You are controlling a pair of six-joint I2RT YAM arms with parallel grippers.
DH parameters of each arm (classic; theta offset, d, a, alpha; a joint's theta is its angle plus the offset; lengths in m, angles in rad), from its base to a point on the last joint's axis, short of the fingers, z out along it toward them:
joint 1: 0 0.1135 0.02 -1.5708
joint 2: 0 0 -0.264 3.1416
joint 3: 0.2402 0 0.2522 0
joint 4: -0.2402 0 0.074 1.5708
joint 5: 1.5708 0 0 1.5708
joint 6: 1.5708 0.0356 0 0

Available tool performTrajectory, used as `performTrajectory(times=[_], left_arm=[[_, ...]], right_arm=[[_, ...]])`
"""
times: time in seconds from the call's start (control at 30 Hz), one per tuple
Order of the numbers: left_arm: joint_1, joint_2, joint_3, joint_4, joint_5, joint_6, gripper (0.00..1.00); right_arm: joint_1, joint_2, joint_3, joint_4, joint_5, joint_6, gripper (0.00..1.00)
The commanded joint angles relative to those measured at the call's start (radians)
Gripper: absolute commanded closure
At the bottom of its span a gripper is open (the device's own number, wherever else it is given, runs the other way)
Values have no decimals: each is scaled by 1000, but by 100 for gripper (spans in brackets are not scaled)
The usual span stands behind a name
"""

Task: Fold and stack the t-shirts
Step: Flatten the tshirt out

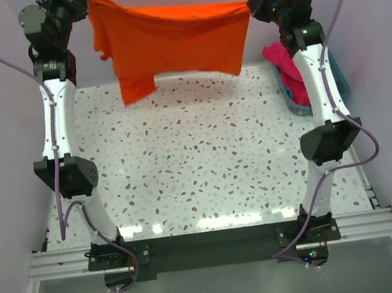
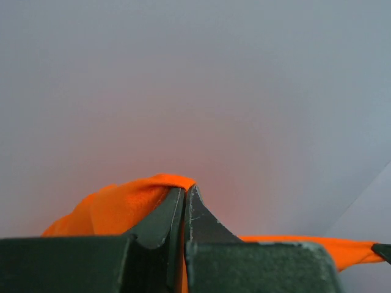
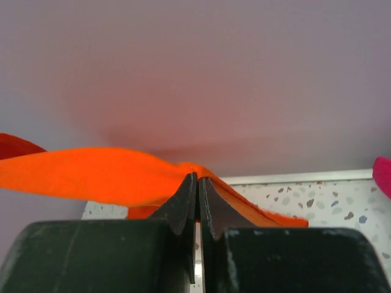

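A bright orange t-shirt (image 1: 171,41) hangs stretched in the air over the far side of the table, held up at both top corners. My left gripper (image 1: 88,5) is shut on its left corner, with orange cloth (image 2: 116,207) bunched over the fingertips. At the right corner my right gripper (image 1: 251,5) is shut on the cloth (image 3: 104,174) too. One sleeve (image 1: 136,86) dangles lowest at the left. A magenta-pink t-shirt (image 1: 288,69) lies heaped in the teal basket (image 1: 339,77) at the far right.
The speckled white table (image 1: 198,161) spreads below the hanging shirt. A plain wall stands close behind both grippers. The teal basket sits on the table's right edge beside the right arm (image 1: 318,87).
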State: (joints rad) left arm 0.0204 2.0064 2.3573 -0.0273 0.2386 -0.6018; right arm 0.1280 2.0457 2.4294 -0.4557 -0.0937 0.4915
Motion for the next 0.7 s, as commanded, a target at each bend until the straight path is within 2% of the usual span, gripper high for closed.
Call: performTrajectory(times=[0.0,0.07,0.17,0.2,0.27,0.3,0.33,0.37,0.4,0.43,0.47,0.5,0.57,0.67], left_arm=[[42,-144,-48,220,88,-33,100],[44,-172,-98,216,96,-29,100],[44,-247,-255,198,107,-27,100],[42,-309,-394,207,107,-29,100],[42,-378,-553,225,97,-39,100],[41,-450,-722,236,96,-47,100],[39,-484,-807,254,99,-52,100],[33,-520,-887,248,93,-64,100],[29,-584,-1050,244,70,-73,100],[24,-616,-1134,250,64,-84,100],[12,-676,-1276,241,35,-99,100],[4,-702,-1341,221,12,-110,100],[-11,-765,-1506,179,-39,-125,100],[-80,-820,-1654,70,-135,-150,100]], right_arm=[[-16,-123,-65,132,3,2,100],[-28,-151,-173,163,-11,12,100],[-33,-189,-318,146,-35,25,100],[-34,-223,-375,163,-40,36,100],[-33,-263,-570,181,-47,47,100],[-33,-280,-639,205,-51,58,100],[-33,-316,-776,216,-55,65,100],[-34,-332,-844,227,-58,74,100],[-33,-347,-912,250,-61,90,100],[-34,-369,-1037,258,-70,102,100],[-34,-375,-1093,267,-75,107,100],[-33,-381,-1187,275,-81,111,100],[-34,-390,-1269,259,-77,125,100],[-34,-403,-1389,247,-67,128,100]])
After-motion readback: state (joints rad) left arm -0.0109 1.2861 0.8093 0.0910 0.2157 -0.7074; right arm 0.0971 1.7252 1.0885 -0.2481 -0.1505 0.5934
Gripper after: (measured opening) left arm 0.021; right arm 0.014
